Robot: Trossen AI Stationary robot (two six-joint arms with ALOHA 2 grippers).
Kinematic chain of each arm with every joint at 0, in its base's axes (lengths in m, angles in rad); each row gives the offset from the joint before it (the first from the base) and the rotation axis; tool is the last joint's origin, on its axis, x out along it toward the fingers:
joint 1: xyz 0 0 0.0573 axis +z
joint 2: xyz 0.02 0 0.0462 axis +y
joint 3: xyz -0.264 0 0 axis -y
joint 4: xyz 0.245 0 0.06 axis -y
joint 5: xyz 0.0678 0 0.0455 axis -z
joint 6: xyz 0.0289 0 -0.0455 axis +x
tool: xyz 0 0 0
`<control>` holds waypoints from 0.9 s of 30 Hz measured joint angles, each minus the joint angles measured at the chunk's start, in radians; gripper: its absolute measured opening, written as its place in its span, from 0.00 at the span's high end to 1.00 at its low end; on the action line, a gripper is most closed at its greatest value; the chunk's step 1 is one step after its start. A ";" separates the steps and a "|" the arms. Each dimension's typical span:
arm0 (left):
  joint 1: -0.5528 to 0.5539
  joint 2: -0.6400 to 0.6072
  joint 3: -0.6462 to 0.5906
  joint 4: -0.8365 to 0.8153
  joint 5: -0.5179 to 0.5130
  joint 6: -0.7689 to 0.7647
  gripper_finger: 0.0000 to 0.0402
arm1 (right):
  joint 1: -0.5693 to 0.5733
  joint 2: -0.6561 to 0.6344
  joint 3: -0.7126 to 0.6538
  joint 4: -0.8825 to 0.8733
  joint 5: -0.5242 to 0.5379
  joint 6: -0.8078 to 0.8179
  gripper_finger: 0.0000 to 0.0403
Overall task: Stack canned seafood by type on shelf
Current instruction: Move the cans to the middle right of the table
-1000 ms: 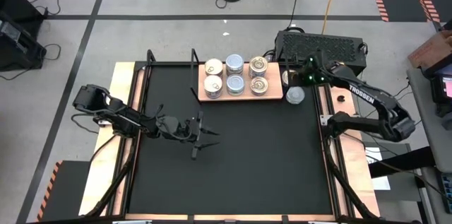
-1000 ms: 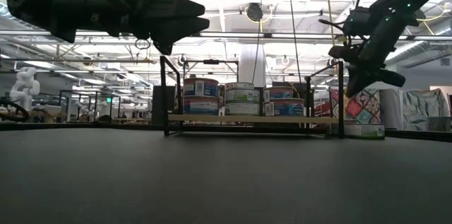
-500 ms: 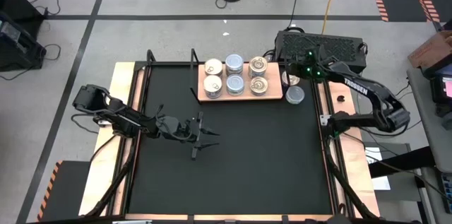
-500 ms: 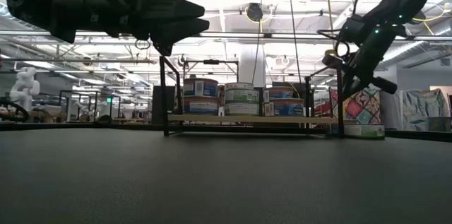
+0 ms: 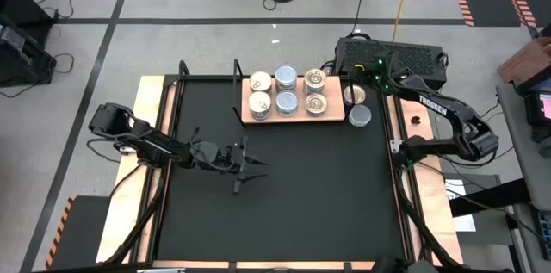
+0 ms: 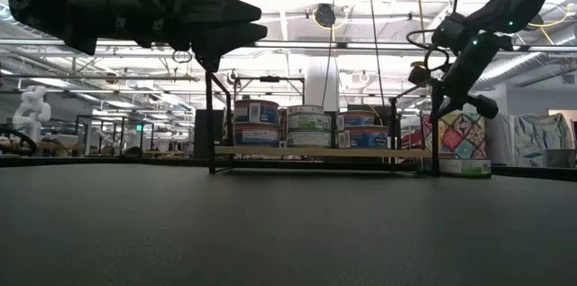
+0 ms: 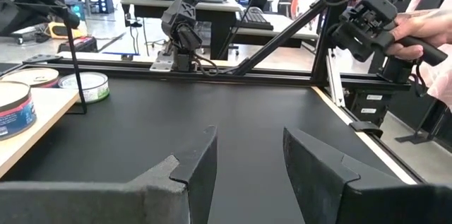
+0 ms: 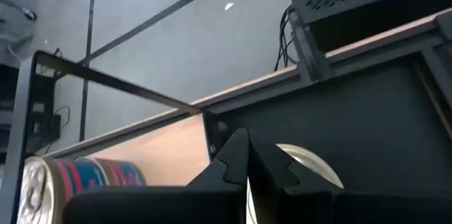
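Two tins (image 5: 357, 105) beside shelf (image 5: 293, 117); right tool (image 5: 360, 77) above, fingers together.

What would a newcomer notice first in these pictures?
Six tins stand in pairs on the wooden shelf at the table's far edge. Two loose tins lie just right of it, below the right pincer. The left pincer hangs open over the bare tabletop.
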 joint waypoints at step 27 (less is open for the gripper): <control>0.000 0.000 0.000 -0.017 0.000 0.000 0.60 | 0.135 0.052 0.000 0.020 0.358 0.782 1.00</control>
